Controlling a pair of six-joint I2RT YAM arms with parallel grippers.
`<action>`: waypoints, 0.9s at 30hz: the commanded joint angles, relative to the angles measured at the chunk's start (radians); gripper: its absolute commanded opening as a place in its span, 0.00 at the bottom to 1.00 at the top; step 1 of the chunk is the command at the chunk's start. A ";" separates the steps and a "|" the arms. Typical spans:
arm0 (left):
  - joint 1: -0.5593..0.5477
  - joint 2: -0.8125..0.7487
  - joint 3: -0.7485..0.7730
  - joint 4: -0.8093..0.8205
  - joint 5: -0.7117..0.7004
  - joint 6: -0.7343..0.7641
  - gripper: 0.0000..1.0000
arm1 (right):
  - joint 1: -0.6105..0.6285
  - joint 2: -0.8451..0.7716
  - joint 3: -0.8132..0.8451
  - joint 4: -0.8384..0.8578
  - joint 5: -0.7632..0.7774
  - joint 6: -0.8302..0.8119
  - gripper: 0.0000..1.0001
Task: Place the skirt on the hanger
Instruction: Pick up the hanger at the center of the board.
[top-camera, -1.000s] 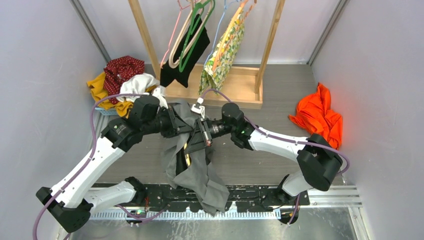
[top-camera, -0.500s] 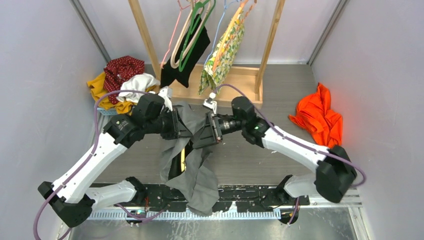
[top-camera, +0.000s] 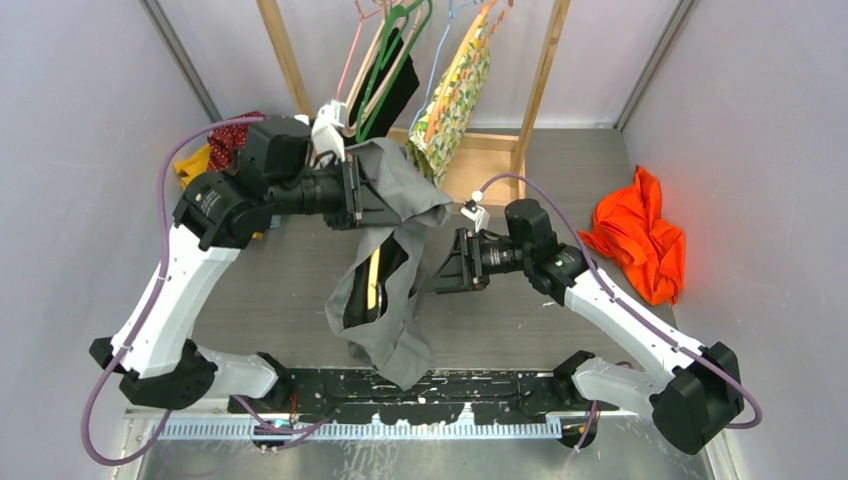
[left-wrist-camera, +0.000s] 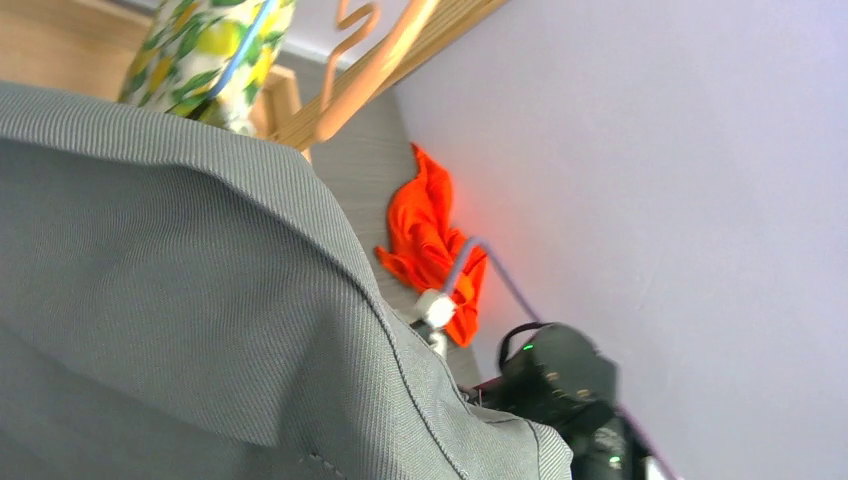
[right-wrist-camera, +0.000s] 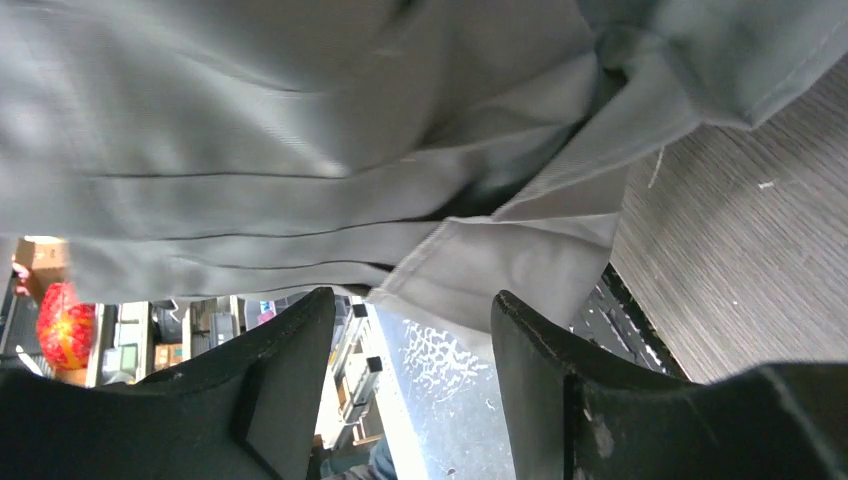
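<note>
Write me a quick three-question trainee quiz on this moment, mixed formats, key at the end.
1. True or false: the right pincer is clamped on the skirt.
2. What colour is the cloth lying alone at the right of the top view? A) white B) orange C) black
3. Short answer: which pincer holds the skirt up?

Key
1. False. Its jaws stand open and nothing is gripped between them.
2. B
3. The left pincer. The skirt hangs down from it.
</note>
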 joint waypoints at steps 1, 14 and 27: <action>-0.003 0.055 0.156 -0.024 0.086 0.002 0.00 | -0.004 -0.012 -0.014 0.024 0.011 -0.017 0.64; 0.002 0.031 0.038 0.096 0.114 -0.069 0.00 | 0.003 0.093 -0.103 0.209 0.028 0.070 0.72; 0.027 0.021 -0.097 0.222 0.113 -0.095 0.00 | 0.226 0.158 -0.192 0.310 0.151 0.132 0.52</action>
